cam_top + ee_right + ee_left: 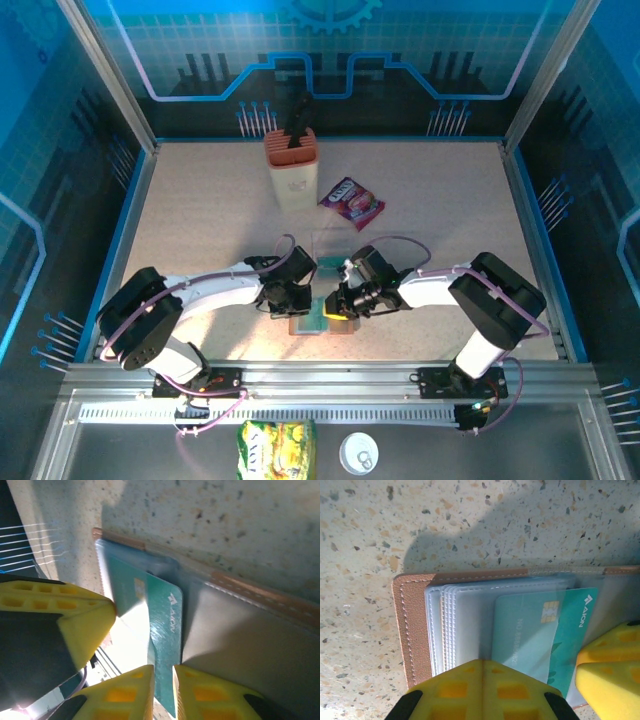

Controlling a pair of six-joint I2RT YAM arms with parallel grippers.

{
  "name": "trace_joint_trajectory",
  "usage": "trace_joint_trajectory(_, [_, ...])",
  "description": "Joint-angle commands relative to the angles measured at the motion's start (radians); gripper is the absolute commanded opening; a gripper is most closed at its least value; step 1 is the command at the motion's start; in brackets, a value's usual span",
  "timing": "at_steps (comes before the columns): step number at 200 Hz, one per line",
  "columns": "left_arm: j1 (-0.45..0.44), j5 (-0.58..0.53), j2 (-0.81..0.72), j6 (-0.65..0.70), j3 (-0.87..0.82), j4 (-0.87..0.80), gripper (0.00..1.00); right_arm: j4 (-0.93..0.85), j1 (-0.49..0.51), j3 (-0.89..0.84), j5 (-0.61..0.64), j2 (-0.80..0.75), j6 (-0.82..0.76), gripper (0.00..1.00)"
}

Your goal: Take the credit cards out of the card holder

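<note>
The salmon-brown card holder (pixel 412 630) lies open on the speckled table, its grey-blue clear sleeves facing up. In the top view the holder (pixel 342 326) sits between both grippers near the front edge. A teal credit card (pixel 581 630) sticks partway out of a sleeve. My left gripper (pixel 482 664) is shut with nothing between its fingers, and its tip presses down on the sleeves. My right gripper (pixel 163 680) is part open around the protruding end of the teal card (pixel 167 625), one finger to each face. The holder's leather edge (pixel 250 587) runs behind it.
A cream container with an orange top (pixel 291 170) stands at the back. A purple snack packet (pixel 351 198) lies beside it, and a clear plastic box (pixel 328 250) sits just behind the grippers. The metal front rail (pixel 320 375) runs close below the holder.
</note>
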Motion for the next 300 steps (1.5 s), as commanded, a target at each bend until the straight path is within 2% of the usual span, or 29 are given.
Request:
trace_joint_trajectory(1, [-0.006, -0.022, -0.002, -0.012, -0.026, -0.051, 0.00, -0.080, -0.006, 0.010, 0.024, -0.008, -0.039, 0.19])
trace_joint_trajectory(37, [-0.006, -0.025, -0.004, -0.011, -0.026, -0.051, 0.00, -0.081, -0.006, 0.021, 0.020, -0.001, -0.038, 0.23])
trace_joint_trajectory(73, [-0.006, -0.025, -0.003, -0.011, -0.026, -0.053, 0.00, -0.084, -0.004, 0.024, 0.022, 0.001, -0.037, 0.24])
trace_joint_trajectory(112, [-0.006, -0.025, -0.006, -0.011, -0.026, -0.054, 0.00, 0.075, -0.004, -0.022, -0.044, -0.028, 0.013, 0.19])
trace_joint_trajectory(150, [-0.006, -0.024, -0.005, -0.011, -0.023, -0.057, 0.00, -0.017, -0.007, -0.025, 0.012, -0.062, -0.012, 0.19])
trace_joint_trajectory(191, [-0.006, -0.024, -0.008, -0.005, -0.026, -0.067, 0.00, -0.014, -0.006, -0.029, 0.003, -0.034, -0.013, 0.22])
trace_joint_trajectory(234, [-0.006, -0.020, -0.008, -0.006, -0.025, -0.066, 0.00, 0.047, -0.005, -0.023, -0.030, 0.011, 0.010, 0.22])
trace_joint_trajectory(300, [-0.006, -0.028, -0.032, -0.015, -0.045, -0.068, 0.00, 0.177, -0.004, -0.031, -0.076, 0.050, 0.066, 0.16])
